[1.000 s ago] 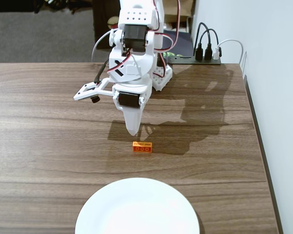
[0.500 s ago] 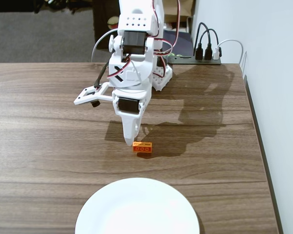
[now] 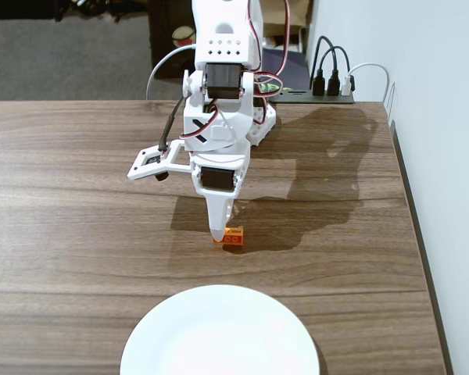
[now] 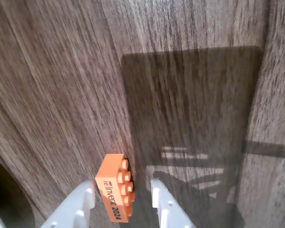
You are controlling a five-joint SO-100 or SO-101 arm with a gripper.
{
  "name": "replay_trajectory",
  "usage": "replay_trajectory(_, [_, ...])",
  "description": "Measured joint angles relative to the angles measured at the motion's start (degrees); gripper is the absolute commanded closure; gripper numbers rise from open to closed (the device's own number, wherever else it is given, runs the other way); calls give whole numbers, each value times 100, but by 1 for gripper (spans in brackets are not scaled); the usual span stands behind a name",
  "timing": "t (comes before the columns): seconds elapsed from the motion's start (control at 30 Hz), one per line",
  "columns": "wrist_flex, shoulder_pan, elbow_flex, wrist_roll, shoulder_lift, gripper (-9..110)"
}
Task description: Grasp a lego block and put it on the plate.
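Note:
The orange lego block (image 3: pixel 234 237) lies on the wooden table, on its side, studs facing right in the wrist view (image 4: pixel 115 190), with dark print on one face. My gripper (image 3: pixel 222 232) points down at the table with the block between its white fingers (image 4: pixel 122 184). The jaws are open. The left finger (image 4: pixel 83 197) is at or very near the block's printed face. The right finger (image 4: pixel 159 197) stands apart from the studs. The white plate (image 3: pixel 219 337) sits at the table's front edge, below the block in the fixed view, with a strip of bare table between them.
A black power strip with plugs (image 3: pixel 328 86) lies at the back right of the table. The table's right edge (image 3: pixel 419 258) runs along a white wall. The arm's base (image 3: pixel 250 117) stands at the back centre.

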Motion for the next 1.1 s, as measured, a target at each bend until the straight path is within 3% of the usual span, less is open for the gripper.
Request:
replay_trajectory(0.2, [-62, 9, -88, -26, -105, 87])
replay_trajectory(0.5, [-123, 9, -246, -44, -334, 100])
replay_trajectory(1.1, [-123, 105, -422, -404, 53, 101])
